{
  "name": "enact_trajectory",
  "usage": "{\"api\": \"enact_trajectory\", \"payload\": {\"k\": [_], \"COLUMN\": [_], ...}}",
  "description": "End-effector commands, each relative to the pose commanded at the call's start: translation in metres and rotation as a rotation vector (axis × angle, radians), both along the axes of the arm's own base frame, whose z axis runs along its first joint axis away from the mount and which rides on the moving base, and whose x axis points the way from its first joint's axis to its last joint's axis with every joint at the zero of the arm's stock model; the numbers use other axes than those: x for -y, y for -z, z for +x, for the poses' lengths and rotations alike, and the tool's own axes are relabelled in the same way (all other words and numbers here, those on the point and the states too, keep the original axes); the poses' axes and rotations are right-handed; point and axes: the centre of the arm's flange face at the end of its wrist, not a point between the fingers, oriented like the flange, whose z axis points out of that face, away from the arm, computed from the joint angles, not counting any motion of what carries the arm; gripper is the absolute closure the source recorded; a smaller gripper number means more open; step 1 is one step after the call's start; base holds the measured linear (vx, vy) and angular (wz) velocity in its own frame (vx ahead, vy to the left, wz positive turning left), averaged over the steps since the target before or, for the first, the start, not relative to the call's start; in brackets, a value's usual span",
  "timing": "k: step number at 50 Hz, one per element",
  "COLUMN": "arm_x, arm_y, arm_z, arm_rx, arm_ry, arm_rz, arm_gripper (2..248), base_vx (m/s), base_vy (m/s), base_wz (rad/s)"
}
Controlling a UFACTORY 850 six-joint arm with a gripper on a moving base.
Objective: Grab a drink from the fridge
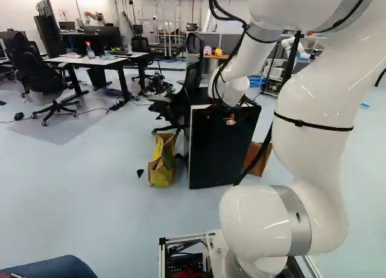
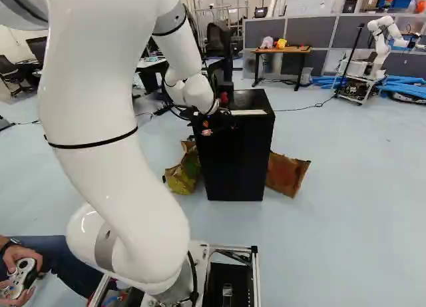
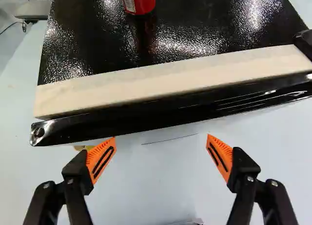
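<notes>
Your tool (image 2: 207, 128) stands wide by the near side of the black fridge (image 2: 238, 164), red can (image 3: 138, 0) on top, yellowish bag (image 1: 161, 166) left, brown bag (image 2: 286, 174) right

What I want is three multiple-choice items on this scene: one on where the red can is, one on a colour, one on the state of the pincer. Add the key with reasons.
1. Where is the red can?
A) On the floor
B) On top of the black fridge
C) Inside a paper bag

2. What colour are the pads of the pincer?
A) Orange
B) Blue
C) Green

3. What state is the pincer in?
A) Shut on the red can
B) Shut on the fridge's edge
C) Open

Key:
1. B: the wrist view shows the can standing on the glossy black top.
2. A: both pads show orange in the wrist view, with dark slots.
3. C: its two fingers stand well apart, with no thing gripped between them.
</notes>
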Motion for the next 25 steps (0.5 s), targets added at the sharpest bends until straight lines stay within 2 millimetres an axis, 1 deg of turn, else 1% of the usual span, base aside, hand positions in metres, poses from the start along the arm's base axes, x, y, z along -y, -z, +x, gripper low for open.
{"api": "enact_trajectory", "payload": {"k": [13,25], "arm_x": [0.000,-0.002], "arm_y": [0.000,-0.001], "arm_z": [-0.002,-0.021], "arm_rx": [0.000,-0.006], "arm_ry": [0.000,0.002], "arm_rz": [0.000,0.001], "arm_gripper": [3,3], "base_vx": [0.000,0.000], "base_vy": [0.000,0.000], "base_wz": [0.000,0.000]}}
